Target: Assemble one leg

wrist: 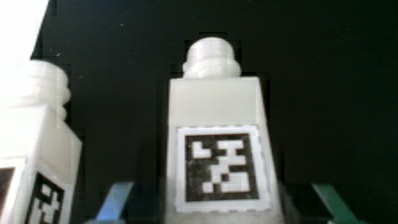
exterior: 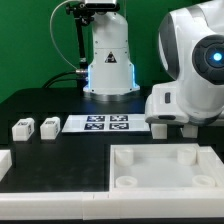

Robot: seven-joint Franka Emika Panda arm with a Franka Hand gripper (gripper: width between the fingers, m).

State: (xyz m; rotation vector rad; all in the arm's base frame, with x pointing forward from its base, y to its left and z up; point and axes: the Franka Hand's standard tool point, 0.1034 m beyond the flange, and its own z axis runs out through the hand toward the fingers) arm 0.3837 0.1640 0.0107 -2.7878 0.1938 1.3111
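Note:
In the wrist view a white leg (wrist: 217, 120) with a rounded peg end and a black-and-white tag stands between my fingers. The fingertips (wrist: 121, 200) flank it, and my gripper (wrist: 224, 206) is closed on it. A second leg (wrist: 36, 140) lies close beside it. In the exterior view my gripper (exterior: 165, 127) is low over the table at the right end of the marker board (exterior: 108, 124), and the arm hides part of those two legs. Two more legs (exterior: 22, 128) (exterior: 48, 126) lie at the exterior view's left.
The big white square tray-like part (exterior: 150, 152) with corner sockets lies at the front right. A white block (exterior: 5, 160) sits at the left edge. The robot's base (exterior: 108, 60) stands behind the marker board.

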